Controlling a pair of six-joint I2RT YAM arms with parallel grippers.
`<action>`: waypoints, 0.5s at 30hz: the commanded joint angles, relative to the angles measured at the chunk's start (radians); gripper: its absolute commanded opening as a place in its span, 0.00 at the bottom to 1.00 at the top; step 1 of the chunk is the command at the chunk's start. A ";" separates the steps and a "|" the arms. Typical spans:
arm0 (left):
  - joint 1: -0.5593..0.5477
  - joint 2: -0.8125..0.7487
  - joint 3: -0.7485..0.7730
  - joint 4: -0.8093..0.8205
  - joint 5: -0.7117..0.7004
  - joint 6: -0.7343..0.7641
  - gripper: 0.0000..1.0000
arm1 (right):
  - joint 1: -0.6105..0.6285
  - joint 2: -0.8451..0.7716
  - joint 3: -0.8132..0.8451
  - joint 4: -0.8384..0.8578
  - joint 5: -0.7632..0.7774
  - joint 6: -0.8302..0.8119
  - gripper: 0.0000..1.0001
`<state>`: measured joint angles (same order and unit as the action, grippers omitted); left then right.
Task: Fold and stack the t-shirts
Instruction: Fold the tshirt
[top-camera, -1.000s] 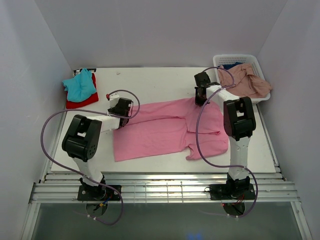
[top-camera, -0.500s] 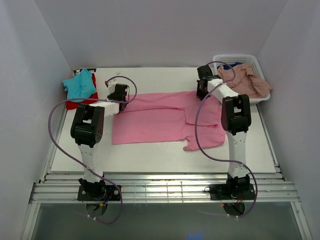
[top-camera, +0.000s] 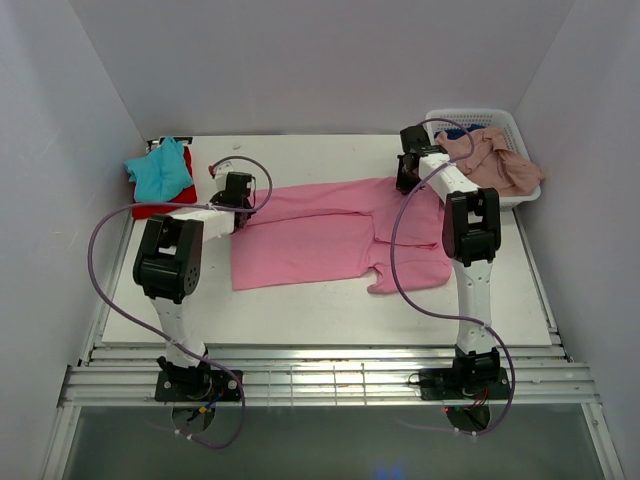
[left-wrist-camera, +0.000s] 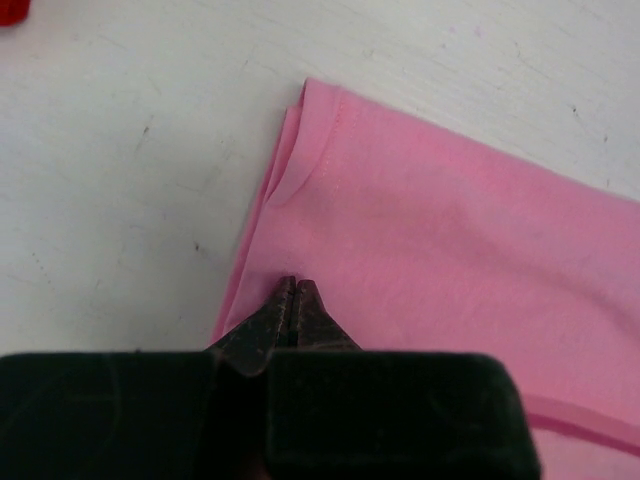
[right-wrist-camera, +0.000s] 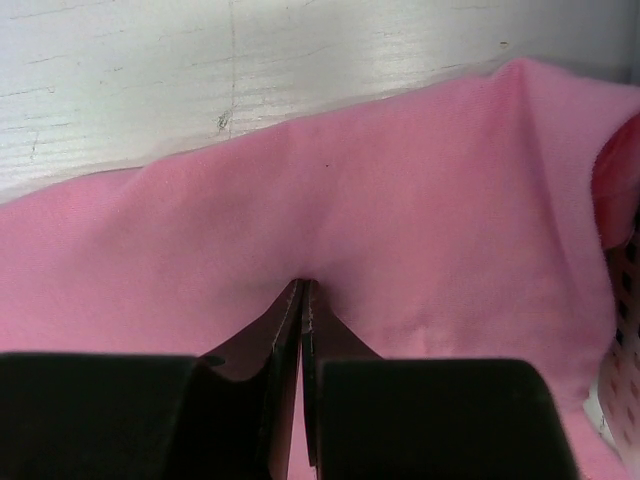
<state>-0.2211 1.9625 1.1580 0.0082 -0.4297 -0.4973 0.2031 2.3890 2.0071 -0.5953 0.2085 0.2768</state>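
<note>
White scuffed tabletop under pink t-shirt — pale walls on three sides.

The bright pink t-shirt lies flat mid-table; teal t-shirt atop red t-shirt.

Table centre: a bright pink cloth t-shirt lies spread on the flat white table, its long side running from 9 to 3 o'clock.
10 o'clock corner: a crumpled teal cloth t-shirt lies on top of a red cloth t-shirt.
2 o'clock corner: a white plastic lattice basket holds a dusty salmon-pink cloth t-shirt, which hangs over the basket's 4 o'clock rim. A dark blue cloth t-shirt lies beneath it, toward 11 o'clock.
Left gripper: at the pink shirt's 10 o'clock corner.
Right gripper: at the pink shirt's 1 o'clock edge, just beside the basket.
</note>
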 joint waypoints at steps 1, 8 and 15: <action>-0.004 -0.105 -0.020 -0.023 0.011 -0.010 0.00 | -0.021 0.082 -0.021 -0.070 0.011 -0.019 0.08; -0.034 -0.226 -0.115 0.015 0.052 -0.047 0.00 | -0.021 0.082 -0.045 -0.066 0.014 -0.019 0.08; -0.086 -0.244 -0.179 0.033 0.043 -0.043 0.00 | -0.021 0.062 -0.096 -0.040 -0.011 -0.014 0.08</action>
<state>-0.2928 1.7542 0.9985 0.0299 -0.3973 -0.5323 0.2024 2.3840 1.9923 -0.5804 0.2039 0.2768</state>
